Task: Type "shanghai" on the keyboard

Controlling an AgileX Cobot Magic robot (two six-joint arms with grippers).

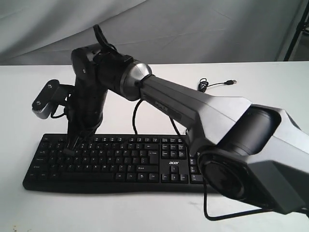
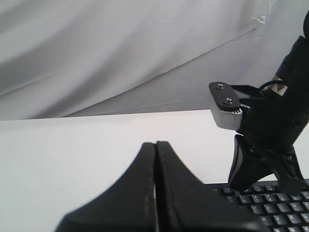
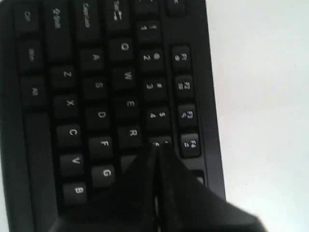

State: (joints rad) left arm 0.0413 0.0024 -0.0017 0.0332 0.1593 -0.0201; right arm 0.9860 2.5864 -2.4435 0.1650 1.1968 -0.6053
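Right gripper (image 3: 155, 149) — fingers pinched closed — tip over the keyboard (image 3: 96, 87) beside R key.

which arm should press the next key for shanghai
Right. The right gripper, shut, is over letter keys of the keyboard; the left gripper, shut, is off its end, over the table.

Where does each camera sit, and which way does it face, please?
Exterior: on the keyboard's typing side, looking down across it; shows the right arm and right gripper.
Left wrist: behind the shut left gripper, looking level across the table; its fingers show.
Right wrist: above the shut right gripper, looking down at the left keys; its fingers show.
Shared: all three show the keyboard; the left wrist and exterior views both show the right gripper.
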